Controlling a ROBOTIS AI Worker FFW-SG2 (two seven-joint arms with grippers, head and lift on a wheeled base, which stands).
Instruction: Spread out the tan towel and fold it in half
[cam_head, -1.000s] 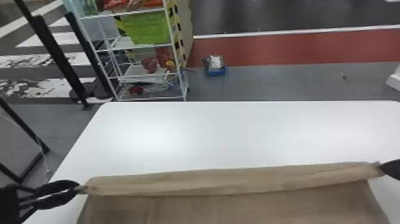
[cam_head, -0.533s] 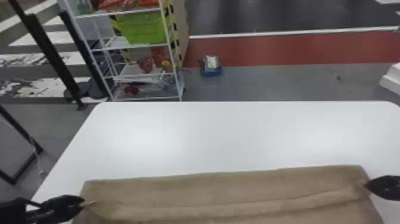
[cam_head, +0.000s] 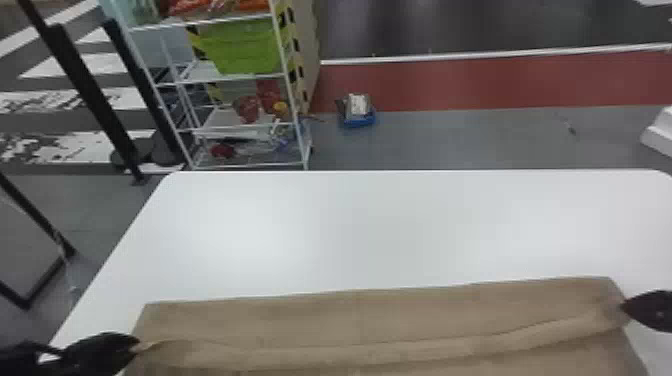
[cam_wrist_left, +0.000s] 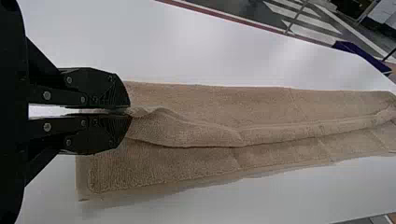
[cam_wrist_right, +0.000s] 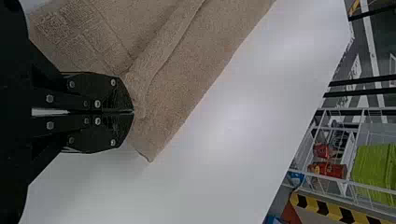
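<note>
At the near left of the table, my left gripper (cam_head: 134, 345) is closed on the tan towel (cam_head: 350, 325), at its left side. The right gripper (cam_head: 626, 306) pinches the towel's right side. A raised ridge of cloth runs between them, with a flat strip of towel lying beyond it. In the left wrist view, the gripper (cam_wrist_left: 128, 111) holds one end of the ridge, and towel (cam_wrist_left: 196, 168) lies on both sides of it. In the right wrist view, the gripper (cam_wrist_right: 132, 112) has its fingers together on the cloth (cam_wrist_right: 187, 70) near a corner.
The white table (cam_head: 350, 225) stretches beyond the towel to its far edge. Behind it at the left stands a white wire shelf (cam_head: 230, 125) with a green bin (cam_head: 240, 47). A small blue item (cam_head: 358, 117) rests on the floor beside the shelf.
Both grippers have moved nearer the robot, holding the towel. Its far part, earlier one narrow band stretched between them, now lies as a flat strip beyond the ridge.
</note>
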